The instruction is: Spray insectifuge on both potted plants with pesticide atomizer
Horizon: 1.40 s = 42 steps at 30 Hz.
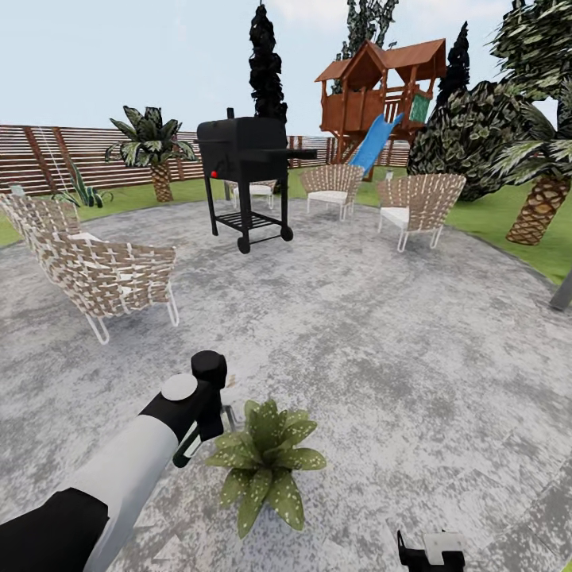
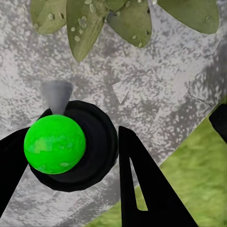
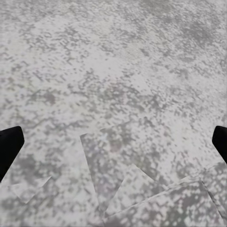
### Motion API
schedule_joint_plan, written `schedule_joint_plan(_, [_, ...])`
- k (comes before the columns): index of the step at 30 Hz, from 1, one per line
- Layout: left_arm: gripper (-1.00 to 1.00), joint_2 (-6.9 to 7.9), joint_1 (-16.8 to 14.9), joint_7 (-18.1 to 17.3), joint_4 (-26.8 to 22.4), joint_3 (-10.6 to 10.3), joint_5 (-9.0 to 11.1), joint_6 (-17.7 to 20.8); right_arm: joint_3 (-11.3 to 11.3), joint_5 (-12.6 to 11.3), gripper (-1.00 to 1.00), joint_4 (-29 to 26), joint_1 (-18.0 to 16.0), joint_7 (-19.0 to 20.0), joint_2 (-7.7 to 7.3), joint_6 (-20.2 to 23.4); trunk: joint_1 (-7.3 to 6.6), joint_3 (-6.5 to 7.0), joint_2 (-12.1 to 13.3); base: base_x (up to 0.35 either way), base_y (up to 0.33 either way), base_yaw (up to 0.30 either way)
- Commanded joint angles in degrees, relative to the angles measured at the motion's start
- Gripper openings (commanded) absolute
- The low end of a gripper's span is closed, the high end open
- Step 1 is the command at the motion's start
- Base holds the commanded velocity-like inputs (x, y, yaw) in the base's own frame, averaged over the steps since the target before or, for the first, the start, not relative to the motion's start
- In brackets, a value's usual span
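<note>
Grey speckled patio (image 1: 357,318) carried one potted plant (image 1: 266,461) near its front edge, leaves dotted with whitish insectifuge (image 2: 82,21). The left gripper (image 2: 71,156) sat just beside the plant, jaws clamped around the atomizer (image 2: 55,144), seen from above as a bright green top with a grey nozzle aimed at the leaves. Left arm (image 1: 119,477) reached forward and low, wrist tipped down. Right gripper (image 3: 113,142) hung over bare paving, fingers wide apart, holding nothing. Grill (image 1: 242,155) and wicker chairs (image 1: 95,266) stood farther back.
</note>
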Motion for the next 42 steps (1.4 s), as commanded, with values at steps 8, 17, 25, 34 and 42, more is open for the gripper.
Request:
schedule_joint_plan(8, [-1.00, -0.01, 0.0, -0.6, 0.0, -0.1, -0.3, 0.5, -0.3, 0.7, 1.00, 0.1, 0.0, -0.3, 0.00, -0.1, -0.01, -0.05, 0.0, -0.003, -0.223, 0.000])
schedule_joint_plan(17, [-1.00, 0.50, 2.7, -0.5, 0.2, -0.1, -0.3, 0.3, -0.2, 0.6, 1.00, 0.1, 0.0, -0.3, -0.01, -0.1, -0.01, -0.05, 0.0, -0.032, -0.059, 0.000])
schedule_joint_plan(25, [-1.00, -0.12, 2.9, -1.2, -0.6, 1.7, 2.5, 0.0, -0.2, 0.7, 1.00, 0.1, 0.0, -0.3, 0.00, -0.1, -0.01, -0.05, 0.0, 0.000, 0.000, 0.000])
schedule_joint_plan(34, [-1.00, 0.36, -0.2, -2.7, -0.7, 1.2, 1.9, -0.4, -0.2, 0.7, 1.00, 0.1, 0.0, -0.3, -0.01, -0.1, -0.01, -0.05, 0.0, 0.000, 0.000, 0.000])
schedule_joint_plan(42, [-1.00, 0.08, 0.3, -2.7, -0.6, 1.2, 1.4, -6.2, -0.2, 0.7, 1.00, 0.1, 0.0, -0.3, -0.02, -0.1, -0.01, -0.05, 0.0, 0.000, 0.000, 0.000])
